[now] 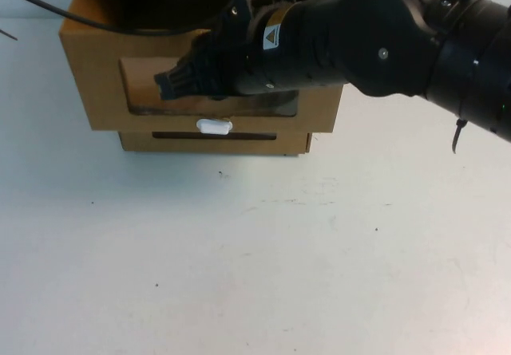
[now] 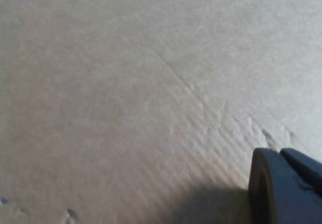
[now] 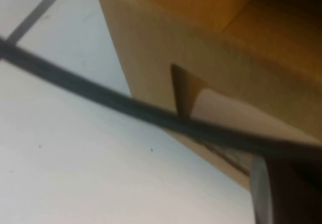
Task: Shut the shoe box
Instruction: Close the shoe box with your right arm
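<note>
**Right arm at the box front; drawer panel still pulled out**

The shoe box (image 1: 92,60) stands at the far edge of the white table (image 1: 255,251), its windowed front facing the robot. A clear rectangular window (image 1: 144,88) is cut into that front, and a small white oval tab (image 1: 213,126) sits just below it. Beneath the tab a second cardboard layer (image 1: 215,142) with a dark slot shows at table level.

The right arm (image 1: 383,40) reaches across from the right, and the right gripper (image 1: 172,84) lies against the window area. My reading is that it is set there to press the front inward; the front still sticks out. Whether its jaws are released or clenched cannot be told from any view.

The left gripper (image 2: 282,189) shows only as a dark finger edge in the left wrist view, close against plain brown cardboard. Its jaw state cannot be told, and its place on the box cannot be fixed.

A dark cable (image 3: 126,105) crosses the right wrist view in front of the box.

Markings: a small yellow warning triangle label (image 1: 273,37) on the right arm. No legible writing or brand on the box.
</note>
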